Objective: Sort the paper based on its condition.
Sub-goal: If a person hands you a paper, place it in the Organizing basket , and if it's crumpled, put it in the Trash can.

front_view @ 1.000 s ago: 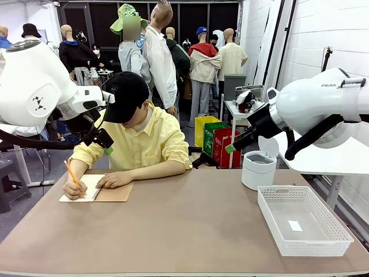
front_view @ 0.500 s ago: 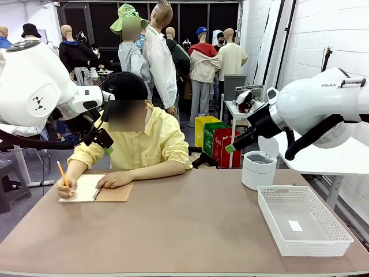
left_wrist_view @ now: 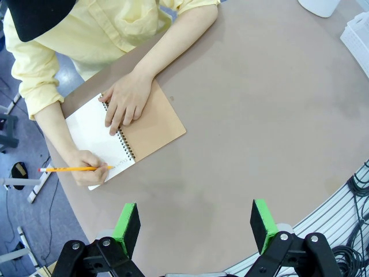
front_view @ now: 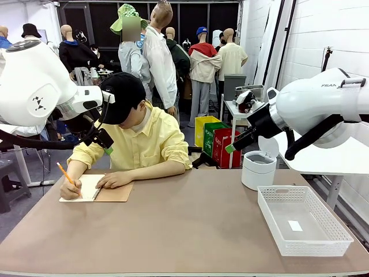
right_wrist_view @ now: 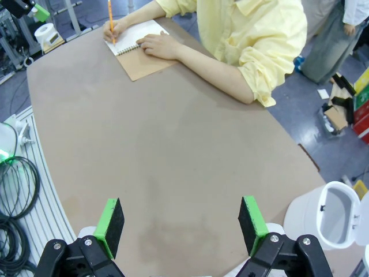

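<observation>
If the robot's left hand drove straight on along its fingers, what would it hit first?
Probably bare tabletop, just beside the brown cover of the spiral notebook. Nothing stands between it and the open left hand, though depth is unclear.

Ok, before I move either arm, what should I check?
1. Left hand open, holding nothing: ok.
2. Right hand open, holding nothing: ok.
3. Loose sheet ready to pick: not ok; the person's hand is writing with a pencil in the notebook.
4. White basket has room: ok.
5. White bin lid up: ok.
6. Condition of the next sheet: cannot tell.
</observation>
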`<state>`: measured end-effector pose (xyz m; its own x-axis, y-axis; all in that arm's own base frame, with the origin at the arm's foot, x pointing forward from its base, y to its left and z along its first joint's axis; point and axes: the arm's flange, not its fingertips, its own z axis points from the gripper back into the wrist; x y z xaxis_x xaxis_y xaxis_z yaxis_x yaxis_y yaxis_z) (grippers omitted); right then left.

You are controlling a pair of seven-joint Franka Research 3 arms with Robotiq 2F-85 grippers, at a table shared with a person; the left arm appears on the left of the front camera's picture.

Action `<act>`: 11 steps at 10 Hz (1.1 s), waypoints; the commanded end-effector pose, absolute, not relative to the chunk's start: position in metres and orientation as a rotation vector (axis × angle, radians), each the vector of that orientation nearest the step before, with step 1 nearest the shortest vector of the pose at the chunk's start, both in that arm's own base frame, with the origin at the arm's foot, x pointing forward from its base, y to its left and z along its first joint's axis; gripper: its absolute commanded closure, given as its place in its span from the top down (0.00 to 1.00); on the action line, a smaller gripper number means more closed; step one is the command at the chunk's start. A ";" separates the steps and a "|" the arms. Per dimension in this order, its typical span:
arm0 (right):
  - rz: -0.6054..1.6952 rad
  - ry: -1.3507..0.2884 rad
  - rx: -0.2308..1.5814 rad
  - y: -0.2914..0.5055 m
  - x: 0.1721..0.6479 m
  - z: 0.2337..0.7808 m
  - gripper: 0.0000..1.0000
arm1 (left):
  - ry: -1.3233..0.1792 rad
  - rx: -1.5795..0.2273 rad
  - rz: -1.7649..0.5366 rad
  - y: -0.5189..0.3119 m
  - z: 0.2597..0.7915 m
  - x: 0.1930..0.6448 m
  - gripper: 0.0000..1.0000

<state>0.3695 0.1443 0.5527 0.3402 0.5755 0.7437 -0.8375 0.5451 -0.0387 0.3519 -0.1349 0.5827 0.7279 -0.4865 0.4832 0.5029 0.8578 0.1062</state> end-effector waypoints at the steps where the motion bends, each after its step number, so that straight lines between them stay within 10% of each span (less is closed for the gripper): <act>1: 0.946 -0.785 0.407 0.145 0.371 0.551 1.00 | -0.529 -0.036 -0.547 -0.135 0.583 0.352 1.00; 11: 0.946 -0.785 0.407 0.145 0.371 0.551 1.00 | -0.529 -0.036 -0.547 -0.135 0.583 0.352 1.00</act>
